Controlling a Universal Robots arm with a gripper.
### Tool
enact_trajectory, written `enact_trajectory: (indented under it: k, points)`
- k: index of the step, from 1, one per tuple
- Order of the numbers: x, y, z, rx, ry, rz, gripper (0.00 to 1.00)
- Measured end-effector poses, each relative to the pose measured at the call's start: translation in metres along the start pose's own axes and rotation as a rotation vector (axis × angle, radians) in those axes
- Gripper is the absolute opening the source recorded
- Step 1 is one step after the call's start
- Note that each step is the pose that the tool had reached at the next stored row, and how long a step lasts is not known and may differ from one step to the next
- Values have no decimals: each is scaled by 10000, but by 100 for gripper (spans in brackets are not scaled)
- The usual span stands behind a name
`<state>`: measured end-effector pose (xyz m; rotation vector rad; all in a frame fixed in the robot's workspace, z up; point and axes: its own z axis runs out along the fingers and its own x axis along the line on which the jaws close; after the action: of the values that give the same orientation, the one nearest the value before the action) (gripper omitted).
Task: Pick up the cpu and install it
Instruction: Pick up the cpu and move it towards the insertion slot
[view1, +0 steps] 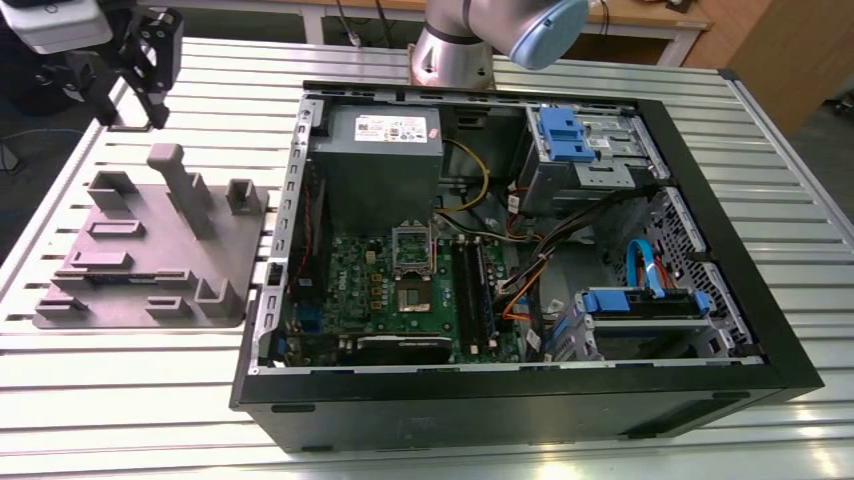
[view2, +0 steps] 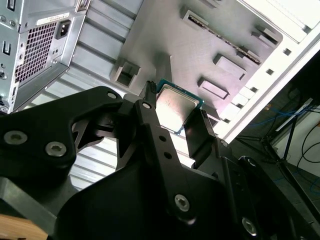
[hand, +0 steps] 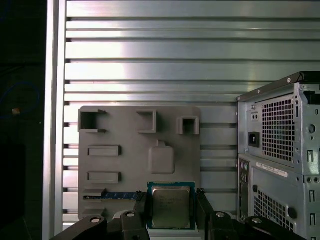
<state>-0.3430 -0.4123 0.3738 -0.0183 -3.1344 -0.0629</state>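
The cpu (hand: 171, 205) (view2: 176, 106) is a small square chip with a silvery top and a thin green-edged rim, and it sits between the black fingers in both wrist views. My gripper (hand: 171, 212) (view2: 174, 117) is shut on it, one finger on each side. In the exterior view the gripper (view1: 138, 85) hangs high at the exterior view's left, above the far end of the grey fixture plate (view1: 147, 250). On the green motherboard (view1: 400, 290) inside the open computer case (view1: 521, 400) lies the silver socket frame (view1: 411, 270).
The grey fixture plate (hand: 125, 165) has raised blocks and a tall post (view1: 180, 185). A grey power supply box (view1: 378, 150), blue drive brackets (view1: 567, 135) and cable bundles (view1: 561, 240) fill the case. The arm's base (view1: 454, 45) stands behind the case on the slatted metal table (view1: 120, 400).
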Motion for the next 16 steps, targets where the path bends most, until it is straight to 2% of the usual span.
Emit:
enact_trajectory:
  k: [16]
  points:
    - [-39,0,0,0,0,0,47]
